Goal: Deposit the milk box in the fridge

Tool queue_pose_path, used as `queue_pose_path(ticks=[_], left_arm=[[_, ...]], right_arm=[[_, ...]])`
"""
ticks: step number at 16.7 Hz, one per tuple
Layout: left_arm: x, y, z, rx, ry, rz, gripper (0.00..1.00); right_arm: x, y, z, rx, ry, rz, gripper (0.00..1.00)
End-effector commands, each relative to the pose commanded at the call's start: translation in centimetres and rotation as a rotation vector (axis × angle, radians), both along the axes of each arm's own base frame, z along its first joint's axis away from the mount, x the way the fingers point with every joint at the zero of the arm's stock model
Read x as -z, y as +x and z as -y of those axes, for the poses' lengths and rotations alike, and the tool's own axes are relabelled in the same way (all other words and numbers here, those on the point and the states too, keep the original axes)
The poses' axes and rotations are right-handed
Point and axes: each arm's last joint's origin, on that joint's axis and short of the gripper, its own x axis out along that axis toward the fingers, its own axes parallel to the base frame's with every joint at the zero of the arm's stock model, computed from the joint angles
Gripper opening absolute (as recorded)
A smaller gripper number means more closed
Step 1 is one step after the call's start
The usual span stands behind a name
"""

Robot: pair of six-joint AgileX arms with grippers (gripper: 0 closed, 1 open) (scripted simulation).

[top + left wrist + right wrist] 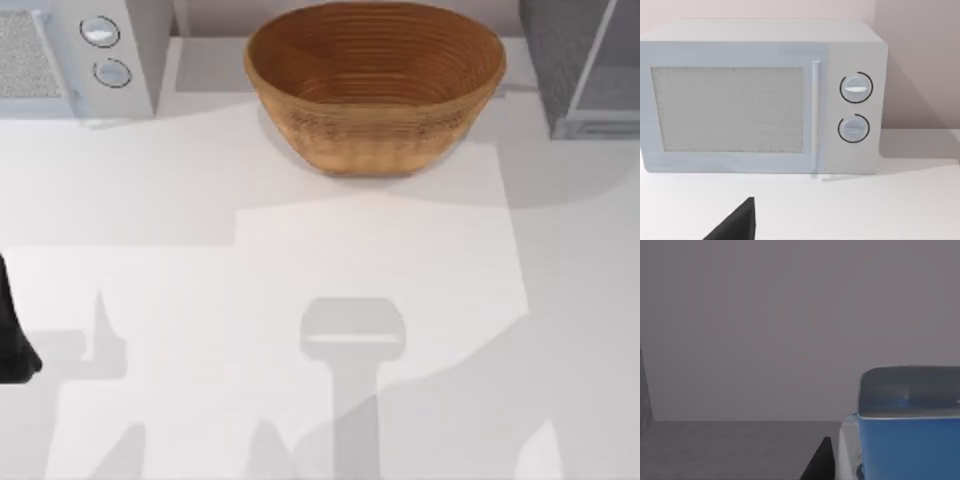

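Milk box (910, 430) close before right wrist camera, blue side facing it, grey top, beside dark finger (819, 462) of right pincer; grip state cannot tell. Grey wall behind. Left arm (15, 335) parked at surface's left edge; its finger tip (737, 225) above white surface (300, 260), facing microwave (760, 97); state cannot tell. Wicker basket (375, 85) far centre. Fridge (585, 65) far right corner.

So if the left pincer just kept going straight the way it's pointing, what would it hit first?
Most likely the microwave: the left wrist view faces its mesh door panel head-on, with bare table between. A dark fingertip shows there; how far off the microwave stands is unclear.
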Motion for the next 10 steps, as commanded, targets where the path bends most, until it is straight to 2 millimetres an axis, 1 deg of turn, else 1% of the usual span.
queue_pose_path(ticks=[5,8,10], left_arm=[[0.0,0.0,0.0,0.000,0.000,0.000,1.00],[0.0,0.0,0.0,0.000,0.000,0.000,1.00],[0.0,0.0,0.0,0.000,0.000,0.000,1.00]], right_arm=[[-0.2,3.5,-0.2,-0.002,0.006,-0.020,0.00],[-0.5,4.6,-0.4,-0.003,0.007,-0.023,0.00],[-0.5,4.7,-0.4,-0.003,0.007,-0.024,0.00]])
